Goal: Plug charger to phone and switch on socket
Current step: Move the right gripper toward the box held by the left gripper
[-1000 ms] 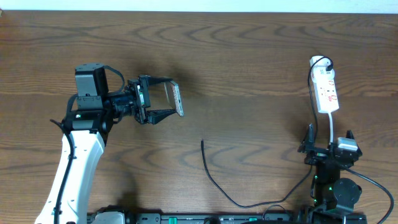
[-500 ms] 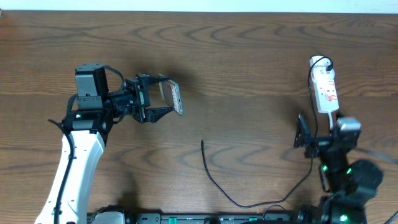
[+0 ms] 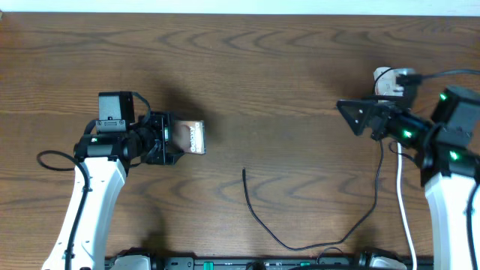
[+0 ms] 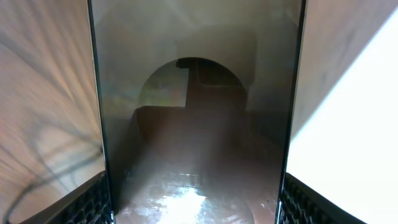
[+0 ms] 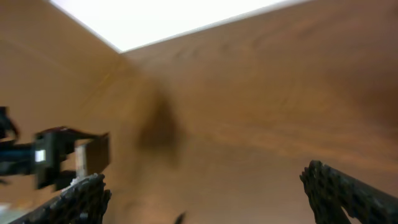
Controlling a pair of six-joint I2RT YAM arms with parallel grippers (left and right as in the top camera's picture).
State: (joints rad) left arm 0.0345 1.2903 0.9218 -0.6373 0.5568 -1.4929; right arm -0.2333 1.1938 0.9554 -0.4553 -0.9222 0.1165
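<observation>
My left gripper [image 3: 178,141] is shut on the bronze-brown phone [image 3: 193,139] and holds it above the left part of the table. In the left wrist view the phone [image 4: 199,124] fills the space between the fingertips [image 4: 87,202]. The black charger cable [image 3: 300,246] lies on the table, its plug tip [image 3: 244,172] pointing away from me, right of the phone. My right gripper [image 3: 352,117] is open and empty, raised and facing left. The white power strip [image 3: 386,77] is mostly hidden under the right arm. In the right wrist view the phone [image 5: 93,151] shows far left, blurred.
The power strip's white cord [image 3: 403,206] runs down toward the front edge at the right, beside the charger cable. The dark wooden table [image 3: 285,67] reaches a pale far edge along the top.
My right arm has swung up from just below the power strip to over it, gripper open and facing left. My left gripper has shifted slightly down and left and turned the phone.
</observation>
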